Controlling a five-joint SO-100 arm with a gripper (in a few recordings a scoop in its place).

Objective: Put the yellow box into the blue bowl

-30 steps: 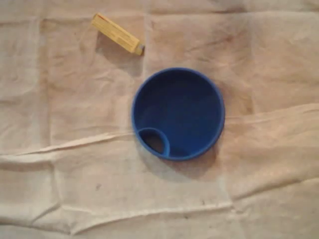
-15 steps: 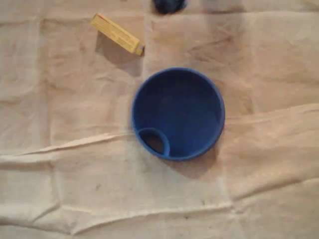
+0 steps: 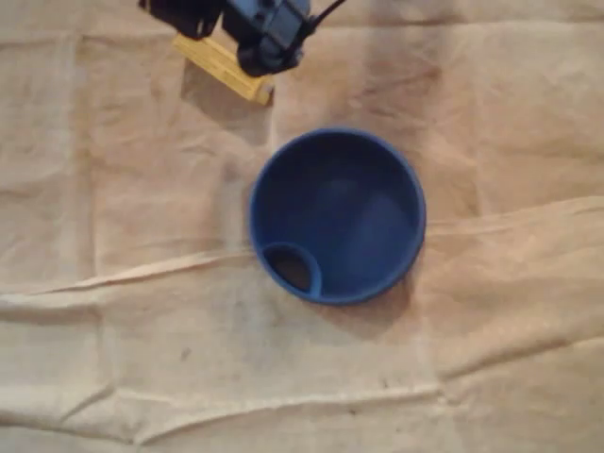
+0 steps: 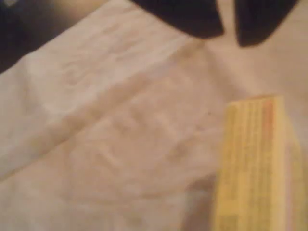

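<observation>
— gripper [image 4: 229, 37] first: how does it stand?
— my two dark fingers [image 4: 192, 17] sit a narrow gap apart in the wrist view, with pale cloth [image 4: 120, 144] showing through the gap.
— and the surface?
— the surface [image 3: 142, 359] is covered by that creased beige cloth. the blue bowl [image 3: 415, 217] sits near the middle of the overhead view, its inside bare, a small loop [image 3: 291, 267] at its lower-left rim.
— the yellow box?
— the yellow box [image 3: 236, 77] lies slanted on the cloth, up and left of the bowl and apart from it. my arm [image 3: 269, 33] hangs over its upper end. in the wrist view the box lies below my fingertips, apart from them.
</observation>
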